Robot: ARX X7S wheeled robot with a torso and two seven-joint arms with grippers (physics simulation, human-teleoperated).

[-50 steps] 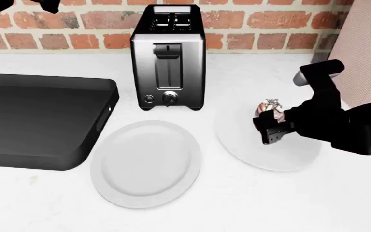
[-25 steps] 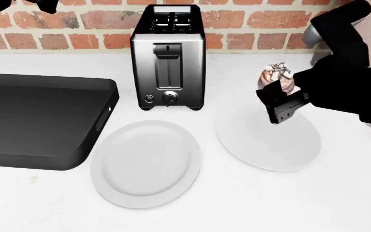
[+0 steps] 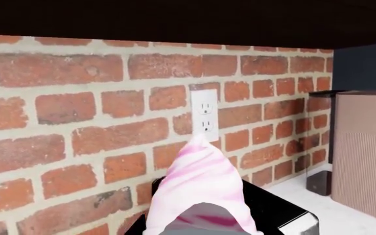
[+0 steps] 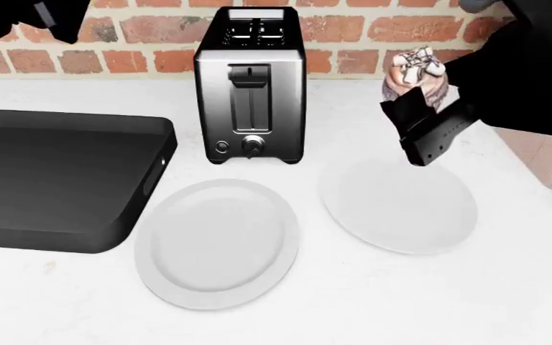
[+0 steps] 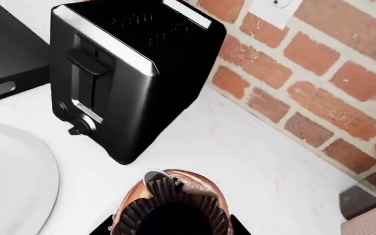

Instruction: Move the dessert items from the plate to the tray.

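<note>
Cupcake (image 4: 415, 72) sits pinched in the right hand (image 4: 420, 108) at upper right; tray (image 4: 55, 180) lies far left, beside the toaster (image 4: 250, 86). Left hand's grip state can't be told.

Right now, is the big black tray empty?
Empty as far as shown: the black rectangular tray has only bare floor, though its left edge is cropped.
</note>
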